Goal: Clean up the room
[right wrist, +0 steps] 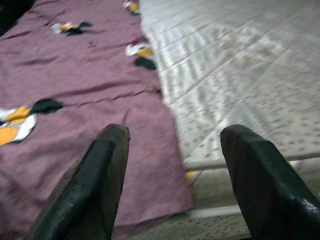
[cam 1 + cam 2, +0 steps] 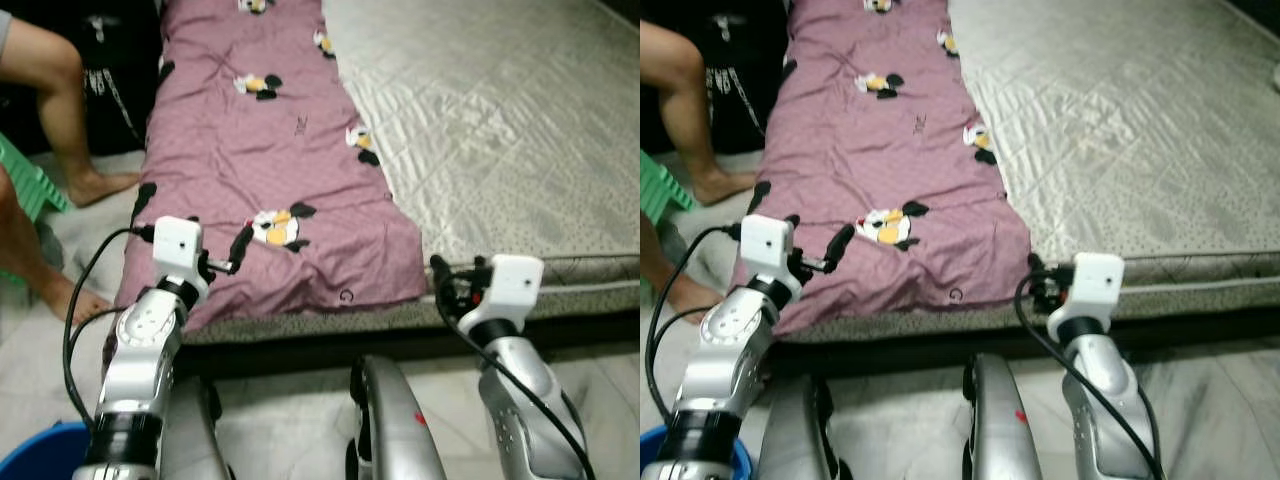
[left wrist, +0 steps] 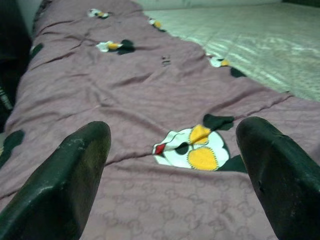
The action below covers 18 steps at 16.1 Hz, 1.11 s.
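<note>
- Arms both reach forward toward the foot of the bed (image 2: 560, 268).
- Left claw (image 2: 232, 255) hovers low over the near end of the purple blanket (image 2: 250, 150), fingers spread wide, holding nothing.
- Right claw (image 2: 452, 280) sits at the mattress edge just beside the blanket's near right corner, fingers also wide apart and empty.
- Blanket lies lengthwise on the bed's left side; bare mattress (image 2: 500, 120) stretches to the right.
- Person's bare legs (image 2: 60, 110) stand on the floor left of the bed, near a blue tub (image 2: 45, 455).
</note>
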### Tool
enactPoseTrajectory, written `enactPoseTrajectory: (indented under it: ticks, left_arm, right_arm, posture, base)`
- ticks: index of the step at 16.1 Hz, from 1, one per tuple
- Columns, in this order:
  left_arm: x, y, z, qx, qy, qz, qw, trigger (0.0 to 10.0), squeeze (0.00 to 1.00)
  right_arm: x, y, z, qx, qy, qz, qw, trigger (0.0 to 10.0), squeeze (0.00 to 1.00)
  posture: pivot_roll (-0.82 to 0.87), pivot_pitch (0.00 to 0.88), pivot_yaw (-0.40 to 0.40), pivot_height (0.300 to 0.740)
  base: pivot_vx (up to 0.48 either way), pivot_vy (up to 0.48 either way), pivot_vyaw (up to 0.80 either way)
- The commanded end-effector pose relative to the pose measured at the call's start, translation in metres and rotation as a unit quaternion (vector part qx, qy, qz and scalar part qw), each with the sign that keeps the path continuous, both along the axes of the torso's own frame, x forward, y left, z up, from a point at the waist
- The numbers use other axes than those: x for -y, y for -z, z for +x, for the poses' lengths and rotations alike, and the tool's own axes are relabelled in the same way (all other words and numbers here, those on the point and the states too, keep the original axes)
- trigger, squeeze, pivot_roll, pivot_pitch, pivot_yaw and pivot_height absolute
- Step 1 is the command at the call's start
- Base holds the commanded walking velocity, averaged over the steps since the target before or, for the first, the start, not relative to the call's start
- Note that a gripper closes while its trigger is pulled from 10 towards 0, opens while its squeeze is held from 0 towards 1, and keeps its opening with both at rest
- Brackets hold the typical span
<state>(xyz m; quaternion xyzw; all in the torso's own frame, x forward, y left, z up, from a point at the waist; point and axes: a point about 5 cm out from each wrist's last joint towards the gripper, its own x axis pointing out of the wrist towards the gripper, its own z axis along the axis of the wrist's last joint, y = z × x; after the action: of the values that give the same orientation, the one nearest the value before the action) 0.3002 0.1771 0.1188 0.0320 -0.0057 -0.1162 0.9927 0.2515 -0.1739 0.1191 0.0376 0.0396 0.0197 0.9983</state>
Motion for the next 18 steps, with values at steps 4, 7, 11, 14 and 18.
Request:
enactPoseTrajectory:
  ticks: [4,7,11,14,18]
  left_arm:
    - [-0.028,0.014,-0.043,-0.03,-0.076,0.012,0.997,10.0,0.0]
    - [-0.054,0.014,-0.071,-0.041,-0.137,0.021,0.99,10.0,0.0]
    - [-0.055,0.008,-0.093,-0.046,-0.138,0.042,0.988,10.0,0.0]
    - [-0.053,-0.005,-0.111,-0.059,-0.125,0.04,0.99,10.0,0.0]
    - [-0.051,-0.016,-0.117,-0.062,-0.102,0.052,0.991,10.0,0.0]
  right_arm:
    - [-0.02,0.011,0.022,-0.021,-0.051,0.017,0.998,10.0,0.0]
    - [-0.042,0.013,0.048,-0.01,-0.11,0.023,0.994,10.0,0.0]
    - [-0.062,0.01,0.077,-0.001,-0.147,0.023,0.989,10.0,0.0]
    - [-0.085,0.008,0.099,-0.012,-0.162,0.037,0.986,10.0,0.0]
    - [-0.12,0.008,0.112,-0.057,-0.158,0.073,0.983,10.0,0.0]
  posture:
    - [0.0,0.099,-0.058,0.572]
    - [0.09,0.142,-0.076,0.572]
    - [0.15,0.194,-0.083,0.572]
    - [0.19,0.251,-0.083,0.572]
    - [0.23,0.292,-0.078,0.572]
  base:
    - [0.0,0.0,0.0]
    - [0.0,0.0,0.0]
    - [0.0,0.0,0.0]
    - [0.0,0.0,0.0]
    - [0.0,0.0,0.0]
